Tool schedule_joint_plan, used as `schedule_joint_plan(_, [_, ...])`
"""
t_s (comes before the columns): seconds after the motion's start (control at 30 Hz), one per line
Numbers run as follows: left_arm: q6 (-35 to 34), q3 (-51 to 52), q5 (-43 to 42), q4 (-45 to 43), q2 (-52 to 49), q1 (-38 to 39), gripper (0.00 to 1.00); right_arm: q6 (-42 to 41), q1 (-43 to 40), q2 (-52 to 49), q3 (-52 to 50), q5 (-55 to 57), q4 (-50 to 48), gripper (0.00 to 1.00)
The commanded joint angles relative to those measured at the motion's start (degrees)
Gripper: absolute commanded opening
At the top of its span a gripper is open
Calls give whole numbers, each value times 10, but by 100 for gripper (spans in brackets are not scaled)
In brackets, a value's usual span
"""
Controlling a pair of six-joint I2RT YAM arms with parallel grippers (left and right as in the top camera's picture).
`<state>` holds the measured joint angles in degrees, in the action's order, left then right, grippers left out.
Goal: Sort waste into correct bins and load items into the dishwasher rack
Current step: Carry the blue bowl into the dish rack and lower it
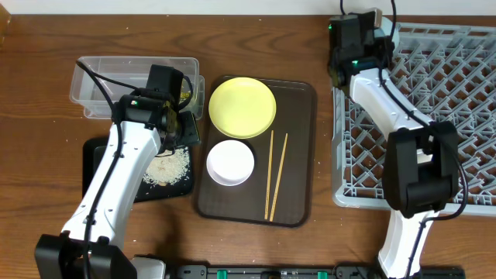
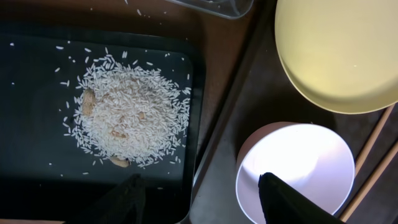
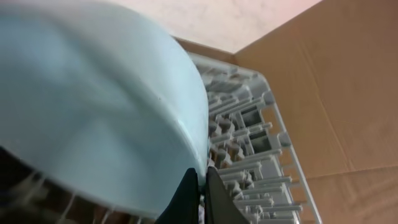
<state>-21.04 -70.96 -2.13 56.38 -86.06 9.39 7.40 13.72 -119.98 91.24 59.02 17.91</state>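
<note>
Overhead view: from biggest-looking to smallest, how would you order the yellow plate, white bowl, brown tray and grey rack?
1. grey rack, though partly cut off by the frame
2. brown tray
3. yellow plate
4. white bowl

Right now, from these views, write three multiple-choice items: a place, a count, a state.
1. The whitish rice pile lies: A in a clear tub; B on the shallow black rectangular tray; C on a yellow plate.
2. Wooden chopsticks on the dark brown serving tray: A two; B one; C four.
3. The right gripper is: A open; B shut on a chopstick; C shut on the light blue bowl.
Key: 1 B, grains heaped on black; 2 A, a pair lies side by side; 3 C, fingers pinch its rim.
</note>
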Motion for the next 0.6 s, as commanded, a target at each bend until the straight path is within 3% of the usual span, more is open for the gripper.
schedule_joint_plan(0.0, [-5, -5, 11, 1, -1, -2, 62, -81, 8, 16, -3, -23, 48, 1])
schedule_joint_plan(0.13, [-5, -5, 11, 1, -1, -2, 62, -138, 8, 46, -3, -63, 129, 1])
schedule_joint_plan(0.27, [-5, -5, 11, 1, -1, -2, 62, -158, 9, 71, -3, -141, 199, 12])
schedule_joint_plan(0.57, [-5, -5, 12, 2, -1, -2, 62, -168, 9, 140, -3, -313, 271, 61])
